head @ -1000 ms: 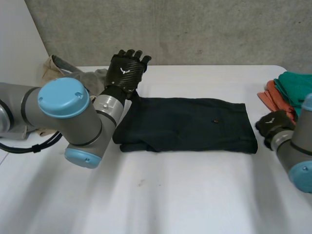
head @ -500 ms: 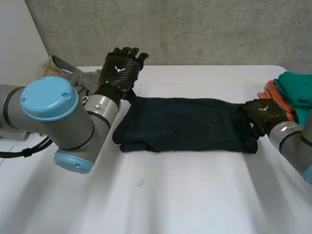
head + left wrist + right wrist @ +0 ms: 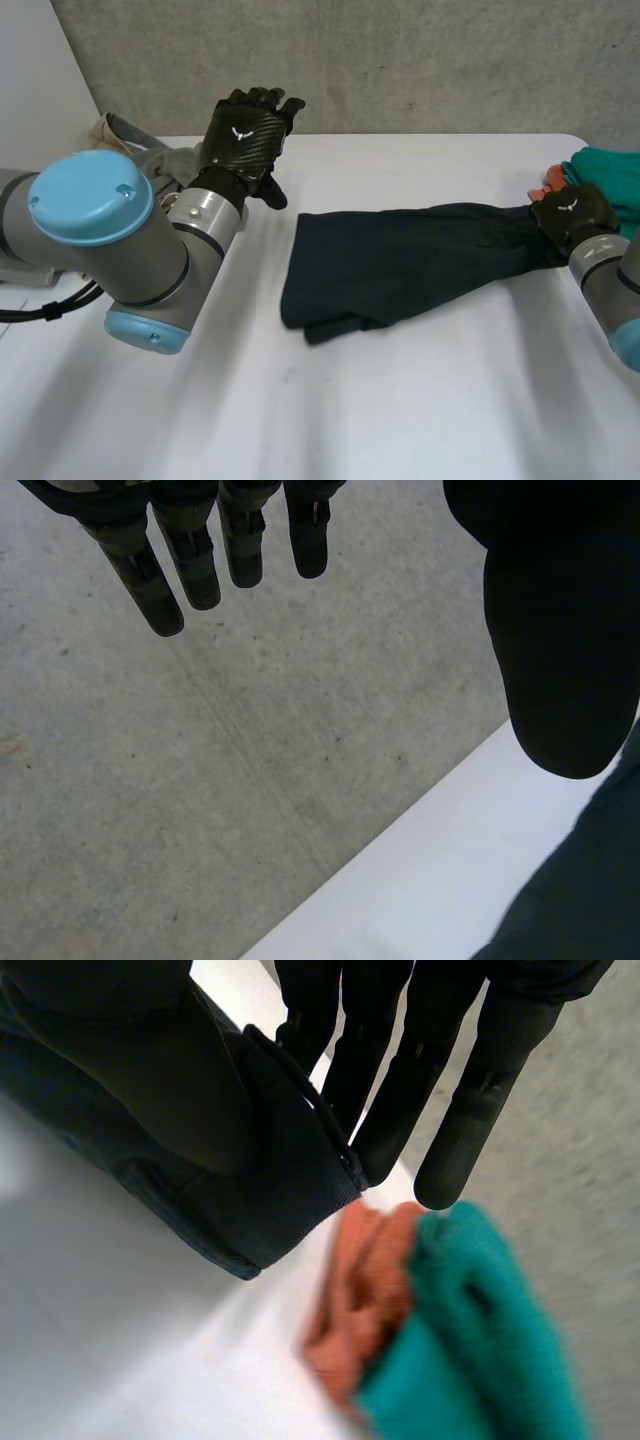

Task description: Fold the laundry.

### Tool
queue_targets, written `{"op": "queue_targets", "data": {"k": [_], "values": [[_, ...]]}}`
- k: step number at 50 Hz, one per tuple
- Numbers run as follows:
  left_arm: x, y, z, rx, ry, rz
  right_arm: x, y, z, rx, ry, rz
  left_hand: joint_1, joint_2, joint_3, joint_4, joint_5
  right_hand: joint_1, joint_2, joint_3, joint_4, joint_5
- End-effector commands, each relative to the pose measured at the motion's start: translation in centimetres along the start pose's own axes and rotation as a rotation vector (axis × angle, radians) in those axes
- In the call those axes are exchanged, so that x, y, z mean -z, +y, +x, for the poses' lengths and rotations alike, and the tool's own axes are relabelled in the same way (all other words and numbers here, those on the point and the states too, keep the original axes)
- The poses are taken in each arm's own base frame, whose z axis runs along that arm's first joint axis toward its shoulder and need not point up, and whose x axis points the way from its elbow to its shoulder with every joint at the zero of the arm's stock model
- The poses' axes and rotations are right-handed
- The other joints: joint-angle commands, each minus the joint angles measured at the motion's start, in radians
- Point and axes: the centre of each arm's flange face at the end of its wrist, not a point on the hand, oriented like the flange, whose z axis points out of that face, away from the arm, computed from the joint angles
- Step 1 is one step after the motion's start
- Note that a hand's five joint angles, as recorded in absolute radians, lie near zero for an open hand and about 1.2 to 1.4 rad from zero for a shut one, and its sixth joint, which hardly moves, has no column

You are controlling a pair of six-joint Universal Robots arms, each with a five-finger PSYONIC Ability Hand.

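Note:
A dark folded garment (image 3: pixel 400 260) lies across the middle of the white table (image 3: pixel 350 410), stretched and bunched toward the right. My right hand (image 3: pixel 572 215) is shut on its right end. In the right wrist view the thick hem (image 3: pixel 250 1190) is pinched between the thumb (image 3: pixel 130 1050) and straight fingers (image 3: pixel 380 1050). My left hand (image 3: pixel 245 140) is lifted clear of the garment's left end at the back left, open. Its fingers (image 3: pixel 190 560) are straight against the concrete wall, and a corner of the garment (image 3: pixel 590 880) shows beside the thumb.
Folded teal cloth (image 3: pixel 610 175) sits on folded orange cloth (image 3: pixel 555 200) at the table's right edge, close behind my right hand; teal (image 3: pixel 480 1330) and orange (image 3: pixel 360 1310) lie just past its fingertips. A beige and grey laundry pile (image 3: pixel 130 145) lies at back left.
My right hand reached the garment's right end, closed on it and dragged it to the right, so the garment slid and bunched. My left hand lifted slightly up and left.

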Motion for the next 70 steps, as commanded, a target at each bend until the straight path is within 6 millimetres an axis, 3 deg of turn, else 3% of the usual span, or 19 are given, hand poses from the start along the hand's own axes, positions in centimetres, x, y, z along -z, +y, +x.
{"op": "queue_targets", "data": {"k": [1,3,5,7,11,15,17,19,22,24,27,31,34,35,39,47,56,62,70], "values": [[0.4,-1.0,-0.2,0.001,-0.005,0.016,-0.3,-2.2,-0.4,0.291,0.038,0.121,-0.034,-0.036,-0.039,-0.028,-0.05,0.332,0.232,0.211,0.2,0.243],[0.5,-0.9,-0.2,0.001,-0.004,0.013,0.5,-5.4,-3.8,0.315,-0.008,0.319,-0.034,-0.036,-0.039,-0.028,-0.05,0.332,0.232,0.211,0.2,0.243],[0.5,-1.0,-0.3,0.001,-0.007,0.014,1.3,-6.8,-5.6,0.327,-0.047,0.426,-0.034,-0.036,-0.039,-0.028,-0.05,0.332,0.232,0.211,0.2,0.243],[0.5,-1.1,-0.4,-0.001,-0.011,0.018,3.1,-8.5,-8.8,0.348,-0.147,0.613,-0.034,-0.036,-0.039,-0.028,-0.05,0.332,0.232,0.211,0.2,0.243],[0.5,-1.3,-0.5,0.0,-0.014,0.022,5.3,-8.1,-13.7,0.384,-0.344,0.818,-0.034,-0.036,-0.039,-0.028,-0.05,0.332,0.232,0.211,0.2,0.243],[0.4,-1.2,-0.9,-0.002,-0.025,0.021,6.1,-6.9,-16.4,0.379,-0.468,0.847,-0.034,-0.036,-0.039,-0.028,-0.05,0.319,0.218,0.198,0.187,0.229],[0.4,-1.2,-0.9,-0.002,-0.024,0.022,6.3,-7.0,-17.0,0.366,-0.49,0.838,-0.034,-0.036,-0.039,-0.028,-0.05,-0.189,-0.289,-0.31,-0.321,-0.279],[0.3,-1.2,-1.0,-0.002,-0.025,0.022,6.5,-7.2,-17.0,0.358,-0.499,0.839,-0.034,-0.036,-0.039,-0.028,-0.05,-0.338,-0.439,-0.459,-0.47,-0.428],[0.1,-1.4,-1.1,-0.003,-0.029,0.031,6.6,-7.4,-16.7,0.299,-0.509,0.812,-0.034,-0.036,-0.039,-0.028,-0.05,-0.758,-0.858,-0.879,-0.89,-0.847],[0.0,-1.5,-1.2,0.0,-0.032,0.038,6.6,-8.5,-15.2,0.169,-0.5,0.775,-0.034,-0.036,-0.039,-0.028,-0.05,-0.89,-0.99,-1.011,-1.021,-0.979],[-0.4,-2.1,-1.4,0.015,-0.039,0.061,6.6,-10.6,-12.1,-0.11,-0.46,0.704,-0.034,-0.036,-0.039,-0.028,-0.05,-0.89,-0.99,-1.011,-1.021,-0.979],[-1.3,-2.6,-1.5,0.036,-0.041,0.083,6.3,-11.5,-9.0,-0.467,-0.422,0.598,-0.034,-0.036,-0.039,-0.028,-0.05,-0.89,-0.99,-1.011,-1.021,-0.979],[-2.0,-1.7,-0.7,0.044,-0.018,0.075,5.7,-10.7,-7.1,-0.571,-0.378,0.499,-0.034,-0.036,-0.039,-0.028,-0.05,-0.89,-0.99,-1.011,-1.021,-0.979],[-2.2,-1.4,-0.5,0.044,-0.014,0.068,5.2,-10.1,-5.6,-0.588,-0.333,0.431,-0.03,-0.032,-0.035,-0.025,-0.046,-0.89,-0.99,-1.011,-1.021,-0.979],[-2.7,0.5,1.3,0.046,0.049,-0.005,4.5,-8.4,-4.1,-0.593,-0.304,0.248,-0.009,-0.011,-0.015,-0.004,-0.026,-0.89,-0.99,-1.011,-1.021,-0.979],[-2.1,5.7,6.1,0.023,0.238,-0.173,3.8,-6.9,-4.5,-0.537,-0.326,0.101,0.029,0.027,0.024,0.034,0.012,-0.89,-0.99,-1.011,-1.021,-0.979],[-2.4,8.4,7.8,-0.061,0.279,-0.205,2.2,-6.4,-6.5,-0.513,-0.388,0.089,0.017,0.015,0.012,0.022,0.001,-0.89,-0.99,-1.011,-1.021,-0.979],[-2.4,10.3,8.7,-0.057,0.308,-0.283,0.2,-4.8,-8.4,-0.501,-0.433,0.034,0.017,0.015,0.012,0.022,0.001,-0.89,-0.99,-1.011,-1.021,-0.979],[-2.1,10.6,8.4,-0.057,0.31,-0.347,-1.5,-3.0,-10.3,-0.417,-0.451,-0.011,0.02,0.018,0.015,0.025,0.003,-0.89,-0.99,-1.011,-1.021,-0.979]]}}
